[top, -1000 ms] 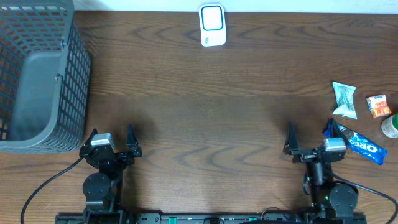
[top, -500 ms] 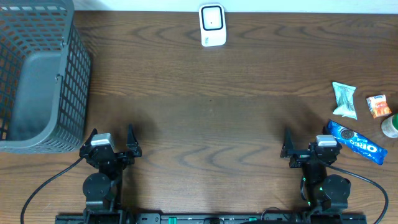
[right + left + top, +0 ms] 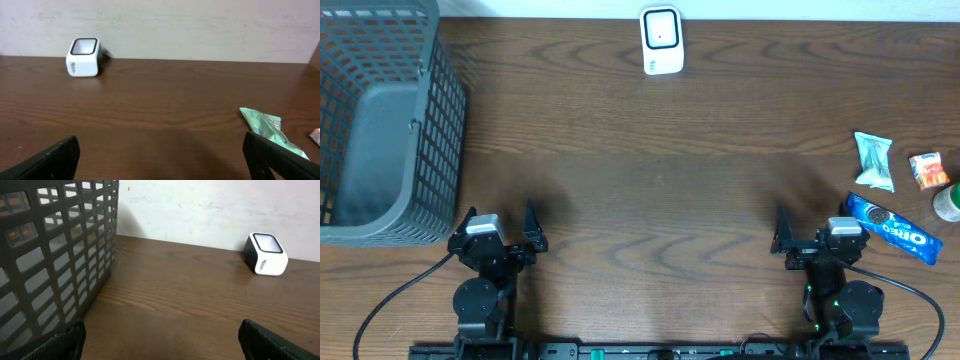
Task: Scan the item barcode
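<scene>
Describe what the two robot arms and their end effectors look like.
The left arm and right arm are black, with round joint housings. The left end effector and right end effector each have a silver-grey block on top and two dark, pointed fingers. A thin black cable leaves the left arm; a second cable leaves the right.

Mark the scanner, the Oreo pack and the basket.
scanner [image 3: 661,40], overhead view, middle of its top face.
Oreo pack [image 3: 901,232], overhead view, middle of the blue wrapper.
basket [image 3: 445,140], overhead view, on its right mesh wall.
</scene>
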You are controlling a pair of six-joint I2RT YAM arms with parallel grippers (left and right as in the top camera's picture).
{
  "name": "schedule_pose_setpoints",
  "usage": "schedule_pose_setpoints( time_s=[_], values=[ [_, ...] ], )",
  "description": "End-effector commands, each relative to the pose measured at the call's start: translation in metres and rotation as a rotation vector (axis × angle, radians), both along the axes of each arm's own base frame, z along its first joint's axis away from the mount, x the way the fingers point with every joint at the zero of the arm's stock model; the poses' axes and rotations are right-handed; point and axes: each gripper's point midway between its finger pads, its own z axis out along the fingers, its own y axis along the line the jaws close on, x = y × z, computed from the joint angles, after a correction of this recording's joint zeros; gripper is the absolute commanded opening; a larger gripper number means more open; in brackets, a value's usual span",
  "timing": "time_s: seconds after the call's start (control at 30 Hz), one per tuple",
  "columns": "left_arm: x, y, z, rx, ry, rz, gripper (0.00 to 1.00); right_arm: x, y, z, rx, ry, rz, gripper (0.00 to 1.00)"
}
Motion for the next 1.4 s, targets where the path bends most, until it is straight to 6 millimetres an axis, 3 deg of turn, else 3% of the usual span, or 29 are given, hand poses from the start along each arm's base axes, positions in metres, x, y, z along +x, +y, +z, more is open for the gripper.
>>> schedule_pose_setpoints(
  time_s=[0.0, 0.33, 1.37],
  values=[
    [-0.001, 0.002, -0.018, 0.011, 0.052, 0.007, 0.98, 0.0, 0.001, -0.001, 0.006, -0.002, 0.003, 0.99],
    [-0.001, -0.008, -0.018, 0.116, 0.058, -0.068, 0.98, 0.0, 0.001, -0.001, 0.006, -0.002, 0.003, 0.99],
    [0.0, -0.008, -0.019, 0.117, 0.06, -0.066, 0.98, 0.0, 0.001, -0.001, 0.006, -0.002, 0.003, 0.99]
  ],
)
